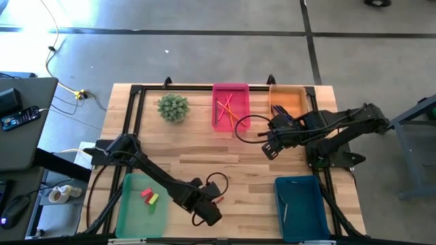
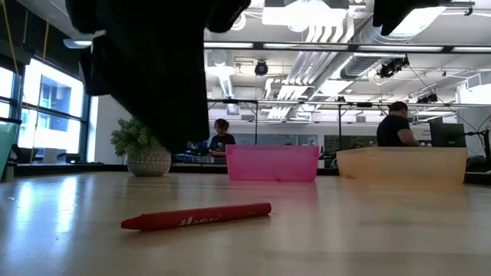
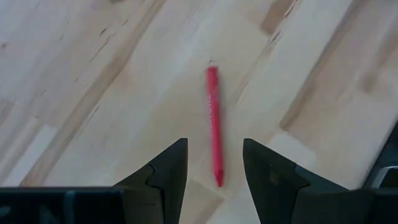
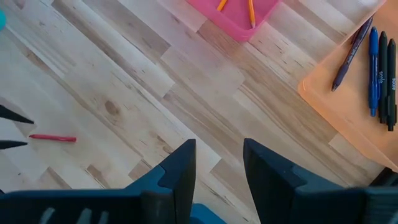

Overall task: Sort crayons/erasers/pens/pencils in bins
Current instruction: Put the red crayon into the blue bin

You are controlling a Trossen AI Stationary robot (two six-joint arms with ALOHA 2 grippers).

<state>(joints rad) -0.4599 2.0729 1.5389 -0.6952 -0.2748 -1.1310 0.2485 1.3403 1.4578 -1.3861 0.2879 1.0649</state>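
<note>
A red crayon (image 3: 214, 121) lies flat on the wooden table near its near edge (image 1: 218, 199), and shows close up in the low view (image 2: 196, 217). My left gripper (image 3: 214, 146) hovers open above it, one finger on either side of the crayon's end, touching nothing (image 1: 208, 212). My right gripper (image 4: 217, 146) is open over bare table next to the orange bin (image 1: 288, 102), which holds pens (image 4: 373, 59). The pink bin (image 1: 230, 107) holds pencils. The light green bin (image 1: 142, 206) holds a red and a yellow eraser (image 1: 149, 197). The dark teal bin (image 1: 303, 207) holds a thin pale stick.
A small potted plant (image 1: 172, 107) stands at the far left of the table, beside the pink bin. A black frame runs along the table's edges (image 1: 136, 92). Bare wood lies in the table's middle (image 1: 225, 153). People sit in the room behind the table (image 2: 397, 123).
</note>
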